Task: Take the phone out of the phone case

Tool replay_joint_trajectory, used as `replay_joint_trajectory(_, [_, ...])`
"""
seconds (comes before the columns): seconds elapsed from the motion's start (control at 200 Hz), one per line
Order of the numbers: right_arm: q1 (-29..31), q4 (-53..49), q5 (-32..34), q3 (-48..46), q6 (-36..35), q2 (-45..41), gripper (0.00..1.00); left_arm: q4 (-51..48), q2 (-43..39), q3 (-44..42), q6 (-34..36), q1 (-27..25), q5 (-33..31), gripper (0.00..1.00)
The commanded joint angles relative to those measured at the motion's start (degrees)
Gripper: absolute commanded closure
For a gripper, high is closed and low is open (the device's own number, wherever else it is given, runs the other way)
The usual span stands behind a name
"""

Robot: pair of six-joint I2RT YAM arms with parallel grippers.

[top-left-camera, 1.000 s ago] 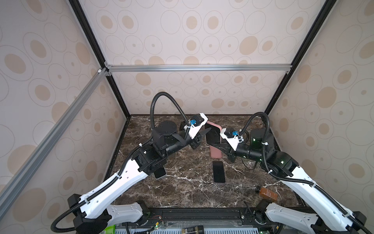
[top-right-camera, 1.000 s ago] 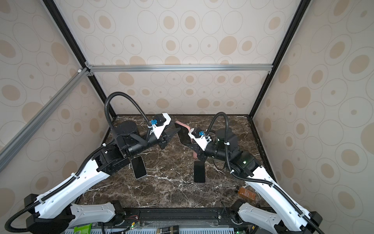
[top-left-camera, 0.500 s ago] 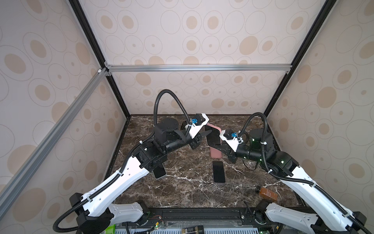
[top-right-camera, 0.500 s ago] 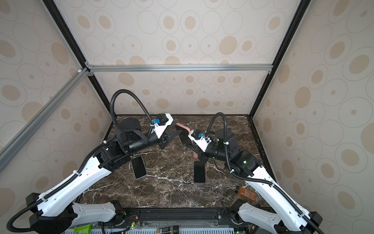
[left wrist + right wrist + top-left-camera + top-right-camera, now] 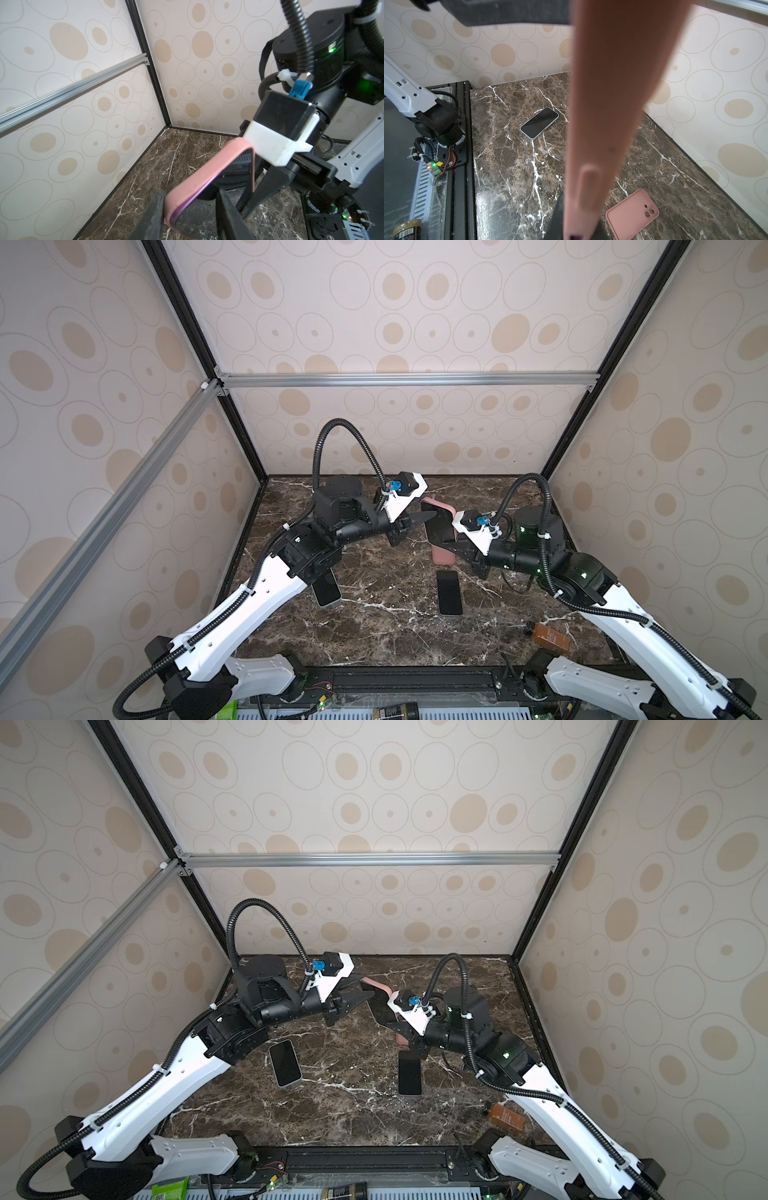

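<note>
One raised pink phone case (image 5: pixel 432 504), right jaws tight on it, left jaws part-open astride one corner.

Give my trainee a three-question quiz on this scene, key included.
1. How many bare phones lie on the marble table?
2. True or false: the right end effector holds the pink-cased phone clear of the table.
3. Which of these also lies on the table? A) an empty pink case B) a laptop C) a wallet
Key: 1. two; 2. true; 3. A
</note>
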Motion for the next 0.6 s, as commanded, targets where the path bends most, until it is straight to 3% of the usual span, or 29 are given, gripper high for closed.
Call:
replay_joint_trajectory(0.0, [3.5, 6.5, -15.6, 0.7, -10.6, 1.9, 1.0, -1.2, 5.3, -0.2, 0.1, -3.1, 11.2, 0.6])
replay_joint_trajectory(0.125, [3.6, 6.9, -14.0, 0.2, -10.3, 1.2, 1.0, 1.7, 3.9, -1.4, -1.4, -2.2, 6.8, 0.54])
replay_joint_trajectory(0.33, [3.5, 10.3, -8.0, -2.1, -7.8, -0.7, 1.0, 8.8, -0.5, -5.8, -4.1, -0.9, -5.9, 0.22])
replay_joint_trajectory(0.595, [3.6, 14.2, 1.9, -3.4, -0.8, -1.5, 1.0, 16.5, -6.5, -11.8, -5.0, -0.8, -15.6, 0.13])
